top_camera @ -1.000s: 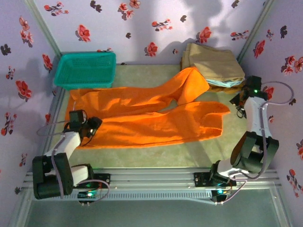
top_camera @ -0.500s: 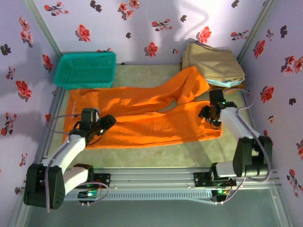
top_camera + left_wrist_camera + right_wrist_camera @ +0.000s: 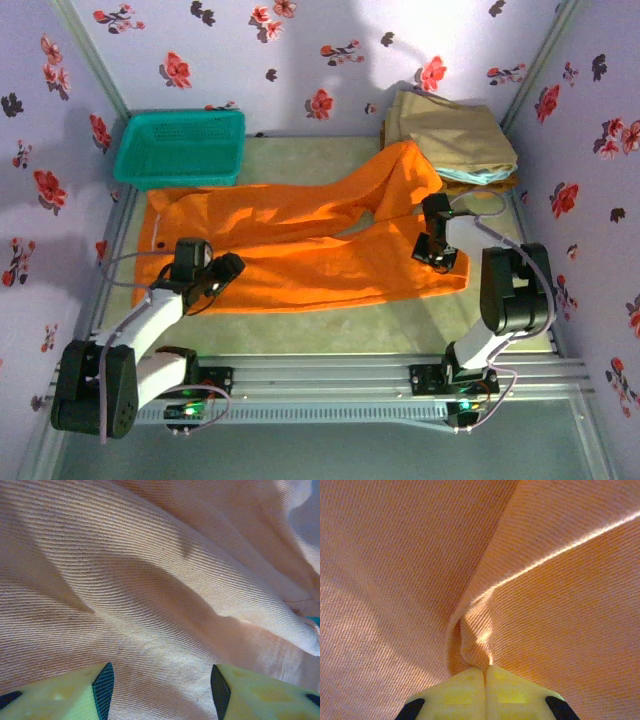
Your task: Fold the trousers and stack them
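The orange trousers (image 3: 300, 245) lie spread across the table, waist at the left and both legs running right, the far leg reaching up to the tan pile. My left gripper (image 3: 218, 273) hovers just above the near leg, right of the waist corner. In the left wrist view its fingers (image 3: 102, 687) stand apart, open, with ribbed orange cloth (image 3: 160, 605) spanning the gap. My right gripper (image 3: 436, 250) sits on the cuff end of the near leg. The right wrist view shows that gripper (image 3: 485, 672) shut on a pinched fold of the orange cloth (image 3: 475, 640).
A teal basket (image 3: 180, 147) stands at the back left, just beyond the waist. A folded tan garment (image 3: 450, 135) lies on a light blue one (image 3: 478, 178) at the back right. Floral walls close in three sides. A metal rail (image 3: 320, 375) runs along the near edge.
My right gripper swung in from the right wall onto the near leg's cuff and closed on the cloth. My left gripper moved right further in from the waist corner and opened a little.
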### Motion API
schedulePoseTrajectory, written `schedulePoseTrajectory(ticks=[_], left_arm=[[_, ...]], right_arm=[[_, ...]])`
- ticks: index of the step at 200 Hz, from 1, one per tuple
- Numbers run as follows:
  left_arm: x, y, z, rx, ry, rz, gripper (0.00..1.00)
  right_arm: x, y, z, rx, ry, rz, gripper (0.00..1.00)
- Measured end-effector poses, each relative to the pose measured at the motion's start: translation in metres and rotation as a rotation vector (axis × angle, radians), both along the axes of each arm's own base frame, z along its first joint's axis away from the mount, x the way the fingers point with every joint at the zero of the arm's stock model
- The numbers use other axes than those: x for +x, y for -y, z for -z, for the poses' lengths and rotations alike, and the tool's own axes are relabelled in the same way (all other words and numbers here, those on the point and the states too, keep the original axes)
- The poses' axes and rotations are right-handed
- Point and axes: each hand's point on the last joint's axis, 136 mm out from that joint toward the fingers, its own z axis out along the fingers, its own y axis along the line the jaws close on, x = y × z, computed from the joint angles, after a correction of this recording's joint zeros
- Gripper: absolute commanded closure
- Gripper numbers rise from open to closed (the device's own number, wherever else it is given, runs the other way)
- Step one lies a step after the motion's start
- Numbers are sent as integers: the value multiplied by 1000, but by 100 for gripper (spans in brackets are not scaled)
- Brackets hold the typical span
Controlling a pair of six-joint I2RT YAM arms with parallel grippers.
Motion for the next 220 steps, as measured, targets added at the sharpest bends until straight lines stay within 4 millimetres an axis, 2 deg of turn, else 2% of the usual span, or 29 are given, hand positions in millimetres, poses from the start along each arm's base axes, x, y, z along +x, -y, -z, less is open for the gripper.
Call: schedulePoseTrajectory(ticks=[14, 38, 51, 57, 62, 71, 82, 87, 99, 113, 132, 139, 145, 152, 163, 176, 186, 202, 220], left_arm=[[0, 0, 0, 0, 0, 0, 43], [0, 0, 0, 0, 0, 0, 43], [0, 0, 0, 0, 0, 0, 44], [0, 0, 0, 0, 0, 0, 44], [0, 0, 0, -1, 1, 0, 44], [1, 0, -1, -1, 3, 0, 44], [3, 1, -5, -3, 10, 1, 41], [5, 2, -8, -5, 15, 4, 38], [10, 4, -17, -11, 30, 10, 35], [16, 6, -28, -15, 49, 20, 32], [19, 7, -41, -16, 80, 25, 31], [19, 7, -44, -15, 89, 28, 31], [18, 6, -46, -16, 93, 29, 31], [17, 6, -47, -16, 95, 28, 32], [15, 6, -49, -15, 98, 30, 34], [14, 6, -48, -13, 94, 31, 37], [13, 5, -45, -10, 88, 33, 38], [11, 5, -37, -6, 69, 33, 39], [5, 3, -16, 1, 29, 29, 40]], right_arm=[[-1, 6, -13, -29, 33, 11, 100], [-3, 24, -52, -88, 141, 54, 100], [-7, 48, -75, -115, 198, 126, 100], [-11, 65, -86, -132, 224, 183, 100], [-15, 84, -96, -152, 248, 250, 83], [-24, 116, -111, -180, 281, 371, 36], [-41, 159, -132, -230, 330, 539, 3], [-51, 176, -141, -249, 353, 613, 1], [-66, 198, -158, -268, 400, 717, 1], [-69, 197, -168, -241, 443, 734, 6], [-54, 173, -165, -128, 482, 676, 17], [-46, 156, -160, -87, 484, 622, 22], [-40, 139, -155, -57, 480, 567, 31], [-30, 110, -148, -12, 471, 477, 42], [-15, 55, -134, 69, 448, 300, 66], [-10, -6, -111, 153, 396, 124, 87], [-11, -43, -90, 192, 343, 33, 100], [-19, -92, -49, 218, 225, -87, 100], [-30, -127, -11, 219, 133, -162, 100]])
